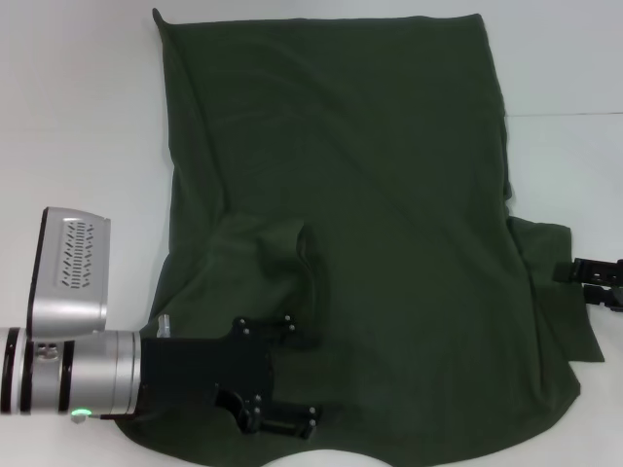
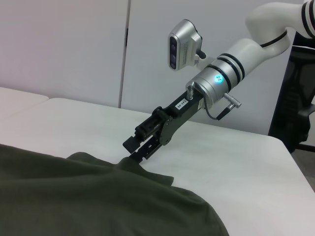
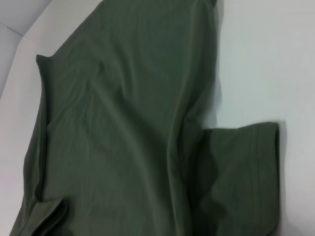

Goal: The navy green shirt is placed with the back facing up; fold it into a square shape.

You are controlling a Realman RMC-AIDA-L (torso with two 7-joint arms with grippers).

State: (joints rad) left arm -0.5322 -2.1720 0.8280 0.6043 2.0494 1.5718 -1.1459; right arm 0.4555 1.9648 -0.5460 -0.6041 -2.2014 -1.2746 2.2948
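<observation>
The large dark olive-green soft cotton T-shirt [image 1: 389, 214] lies spread flat on the white table [image 1: 78, 117], plain side up, covering most of the middle of the head view. Its straight hem runs along the far edge, and the near edge reaches almost to the robot. The sleeve on the robot's left is folded inward over the body of the shirt [image 1: 282, 263], while the sleeve on the robot's right [image 3: 246, 167] lies spread outward on the table.

The left pincer [image 1: 302, 375], black on a silver arm, rests low over the near left part of the shirt, its fingers apart with cloth beneath them; it has hold of no cloth.

The right pincer [image 2: 135, 150] is tilted down at the edge of the right sleeve, its black fingers wide apart, the lower tip touching the sleeve's raised edge.
</observation>
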